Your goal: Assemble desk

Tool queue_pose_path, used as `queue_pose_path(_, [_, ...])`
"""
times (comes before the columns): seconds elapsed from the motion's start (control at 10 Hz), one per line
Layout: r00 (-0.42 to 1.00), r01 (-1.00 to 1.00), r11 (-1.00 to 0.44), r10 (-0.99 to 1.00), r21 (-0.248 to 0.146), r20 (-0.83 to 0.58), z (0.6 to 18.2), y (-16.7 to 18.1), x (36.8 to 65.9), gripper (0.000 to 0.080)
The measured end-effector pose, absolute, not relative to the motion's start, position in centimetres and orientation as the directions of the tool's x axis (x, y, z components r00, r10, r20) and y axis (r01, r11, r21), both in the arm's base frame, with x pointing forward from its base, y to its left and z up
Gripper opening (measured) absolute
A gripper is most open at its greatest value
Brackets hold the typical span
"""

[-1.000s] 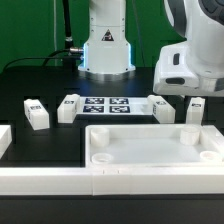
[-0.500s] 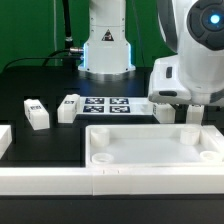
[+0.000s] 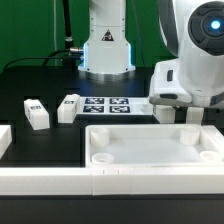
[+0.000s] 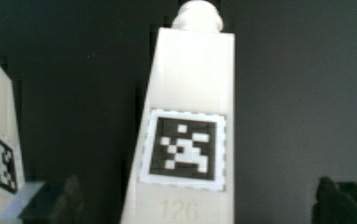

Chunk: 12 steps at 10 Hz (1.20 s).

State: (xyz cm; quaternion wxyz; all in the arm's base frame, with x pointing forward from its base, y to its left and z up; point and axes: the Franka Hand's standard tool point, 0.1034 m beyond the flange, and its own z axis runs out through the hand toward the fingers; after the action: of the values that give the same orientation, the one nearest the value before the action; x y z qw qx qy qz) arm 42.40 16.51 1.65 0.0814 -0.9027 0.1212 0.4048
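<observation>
Beyond the desk tray, on the exterior view's right, I see my claw spread astride a tagged leg.

Exterior view: bright, even light from above. Top faces of the white tabletop nearly blown out, rim edges faint. Black table behind it reads flat dark. Coarse, soft picture. Wrist view: dimmer, leg in fair focus, its tag clear.

front exterior view, wrist close above leg
</observation>
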Motion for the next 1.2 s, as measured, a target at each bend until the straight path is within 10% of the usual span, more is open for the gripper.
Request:
queue_pose_path(0.1, [0.643,-0.284,-0.957,-0.153,-0.049,-0.751,1.6,16.5,42.4,0.0634])
queue_pose_path(0.3, [0.641,-0.284,-0.958,-0.152,-0.049,-0.752,1.5,16.5,42.3,0.0279])
queue_pose_path(0.7, [0.645,-0.269,-0.962,-0.137,-0.055,-0.752,2.2,17.1,42.4,0.0282])
queue_pose_path(1.2, [0.73,-0.118,-0.977,0.037,-0.179,-0.682,10.8,15.9,45.9,0.0284])
